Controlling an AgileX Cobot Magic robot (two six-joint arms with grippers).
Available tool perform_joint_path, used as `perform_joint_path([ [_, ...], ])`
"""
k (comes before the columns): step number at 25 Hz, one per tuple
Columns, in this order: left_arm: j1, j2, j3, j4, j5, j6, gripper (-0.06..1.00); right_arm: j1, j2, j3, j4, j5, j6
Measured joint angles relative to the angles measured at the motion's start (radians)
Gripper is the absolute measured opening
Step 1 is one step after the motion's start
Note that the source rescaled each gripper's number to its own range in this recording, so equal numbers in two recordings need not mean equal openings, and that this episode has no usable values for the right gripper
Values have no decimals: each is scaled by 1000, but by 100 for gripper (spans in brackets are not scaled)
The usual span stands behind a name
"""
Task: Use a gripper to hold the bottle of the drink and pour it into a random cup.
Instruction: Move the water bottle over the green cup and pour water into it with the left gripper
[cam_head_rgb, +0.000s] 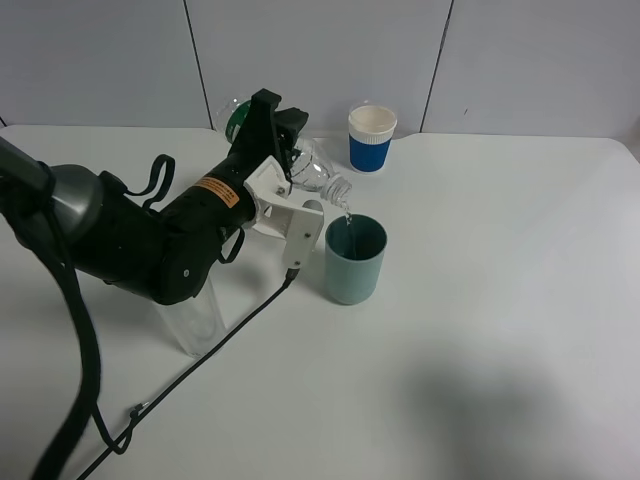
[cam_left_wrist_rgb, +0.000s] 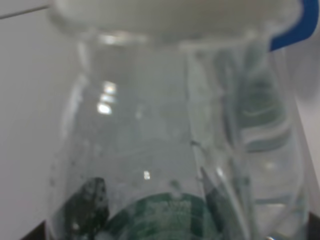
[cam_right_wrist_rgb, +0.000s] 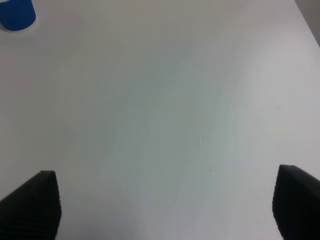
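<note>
Left gripper (cam_head_rgb: 292, 188), black jaws on a bulky black arm with an orange label, is clamped tight on the small clear plastic bottle (cam_head_rgb: 316, 168) with a dark green label and no cap. The bottle is held well off the white table (cam_head_rgb: 520, 260) and tipped past level, with its green-labelled base up toward the back wall and its open mouth lowest. The jaws grip the mid-body. The neck and mouth project beyond the fingertips and the base sticks out behind them. The mouth hangs just above the plain teal-green cylindrical cup (cam_head_rgb: 355, 262), over the rim on the arm's side, apart from it and not touching. A thin stream of clear liquid (cam_head_rgb: 347, 212) falls from the mouth into the cup, which stands upright. In the left wrist view the bottle fills the frame, blurred, with the label at its near end. The blue and white paper cup (cam_head_rgb: 372, 138) stands upright behind the teal cup, apart from it. A clear tall glass (cam_head_rgb: 195, 322) stands beneath the arm's body, partly hidden. A black cable (cam_head_rgb: 235, 330) trails across the table. Right gripper (cam_right_wrist_rgb: 165, 210): its black ribbed fingers (cam_right_wrist_rgb: 32, 205) are spread wide, with only white tabletop showing between them.
</note>
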Motion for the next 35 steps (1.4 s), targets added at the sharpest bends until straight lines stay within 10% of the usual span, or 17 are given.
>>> perform_joint_path([
  [35, 0, 0, 0, 0, -7, 45, 6, 0, 0, 0, 0, 0, 0],
])
